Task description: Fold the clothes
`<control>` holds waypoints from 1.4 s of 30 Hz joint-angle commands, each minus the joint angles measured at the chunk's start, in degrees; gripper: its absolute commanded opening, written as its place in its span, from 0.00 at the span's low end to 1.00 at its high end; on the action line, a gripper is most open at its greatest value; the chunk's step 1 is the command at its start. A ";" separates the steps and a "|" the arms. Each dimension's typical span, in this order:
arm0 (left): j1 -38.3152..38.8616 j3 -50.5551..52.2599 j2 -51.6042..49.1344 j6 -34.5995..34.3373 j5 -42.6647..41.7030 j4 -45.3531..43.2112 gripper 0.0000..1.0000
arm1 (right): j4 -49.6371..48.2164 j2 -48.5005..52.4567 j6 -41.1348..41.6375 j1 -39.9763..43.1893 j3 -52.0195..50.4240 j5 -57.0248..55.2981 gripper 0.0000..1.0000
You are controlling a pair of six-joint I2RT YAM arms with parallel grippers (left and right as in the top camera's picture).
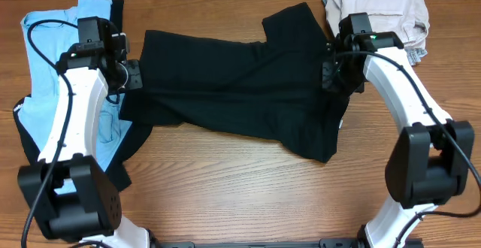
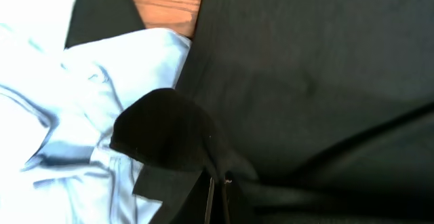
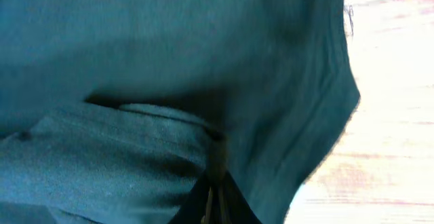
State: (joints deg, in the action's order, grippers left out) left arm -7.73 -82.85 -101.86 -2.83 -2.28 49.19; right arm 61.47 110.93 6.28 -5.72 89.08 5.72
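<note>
The black T-shirt point(image 1: 225, 83) is lying rumpled across the middle of the table point(image 1: 240, 195). The left tool point(image 1: 134, 75) is pinching its left edge and the right tool point(image 1: 331, 75) its right edge, both clamped tight on the fabric. Such thin pinches are probably risking a slip if the arms pull unevenly. The left tool is also working just beside the light-blue T-shirt point(image 1: 45, 45), which it could snag and drag along. A small white tag point(image 1: 415, 53) is showing on the beige garment point(image 1: 383, 4), but its print is too small to read.
</note>
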 commanded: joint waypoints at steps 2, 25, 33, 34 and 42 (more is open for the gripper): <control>1.44 0.52 -3.63 -0.39 0.79 -1.09 0.04 | -4.81 0.61 -3.10 2.34 1.01 -0.04 0.04; 2.97 -5.73 -6.40 1.11 0.79 0.50 1.00 | -6.49 -0.17 -11.67 3.98 2.71 7.54 0.99; 2.99 -24.83 -6.34 -2.64 0.72 27.02 1.00 | 8.68 -8.13 0.57 2.49 4.74 11.13 1.00; 2.99 -25.51 -6.32 -3.34 0.70 29.20 1.00 | 11.19 -8.41 1.95 1.90 4.70 11.10 1.00; 2.99 -23.04 -6.23 -3.37 2.62 38.38 1.00 | 15.34 -9.09 9.22 -0.39 -8.39 11.37 1.00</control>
State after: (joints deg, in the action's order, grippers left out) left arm -4.84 -107.33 -108.36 -5.61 -1.43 86.37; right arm 78.04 102.56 11.05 -6.02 88.29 16.19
